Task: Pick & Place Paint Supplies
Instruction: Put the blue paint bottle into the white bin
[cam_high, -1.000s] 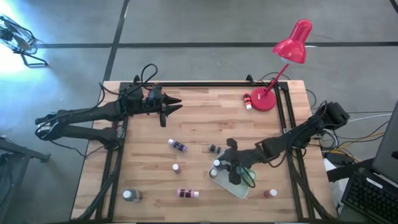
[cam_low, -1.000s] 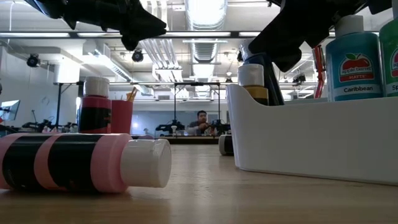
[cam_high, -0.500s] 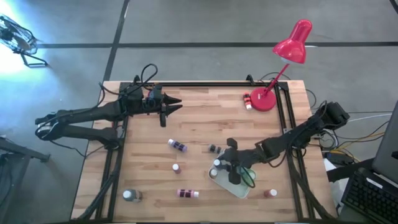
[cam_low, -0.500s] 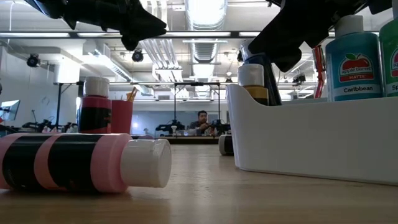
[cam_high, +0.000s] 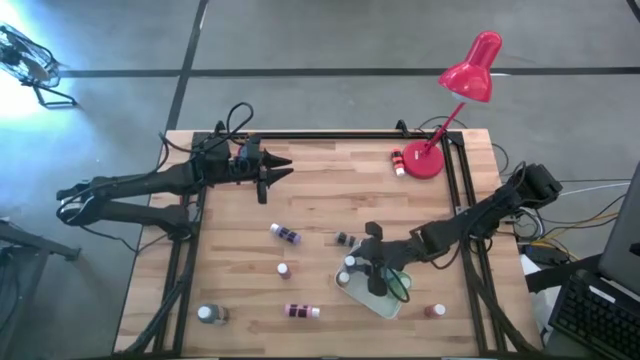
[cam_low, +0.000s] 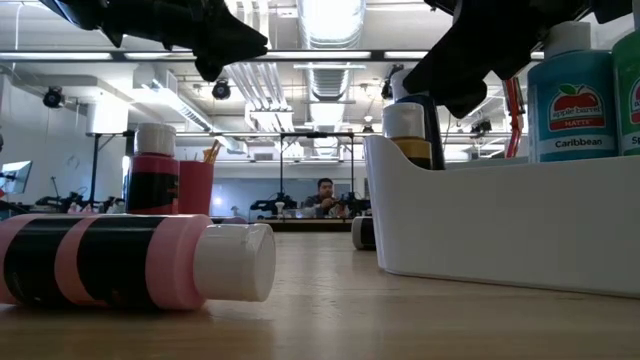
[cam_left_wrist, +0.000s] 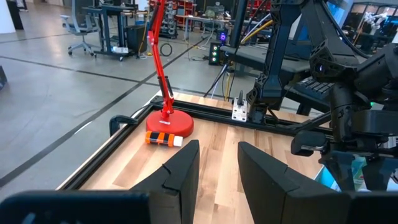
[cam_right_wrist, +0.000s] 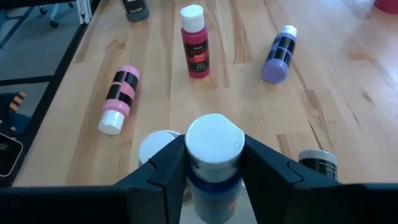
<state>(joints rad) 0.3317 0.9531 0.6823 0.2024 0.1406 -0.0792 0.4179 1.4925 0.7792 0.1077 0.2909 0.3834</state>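
Right gripper (cam_high: 374, 280) sits over the white tray (cam_high: 350, 291) in the lower right of the high view, its two dark fingers (cam_right_wrist: 165, 171) clamped on either side of a dark blue paint bottle (cam_right_wrist: 213, 168) with a white cap, held upright. Beyond it on the wooden table (cam_high: 320, 190) lie a pink bottle (cam_right_wrist: 118, 99) on its side, a red bottle (cam_right_wrist: 196, 50) standing, and a purple bottle (cam_right_wrist: 277, 56) tipped over. Two more bottles lie along the lower edge. At the upper left, the left gripper (cam_high: 285, 167) hangs above the boards, jaws slightly parted, holding nothing. A red desk lamp (cam_high: 450, 110) stands at the upper right.
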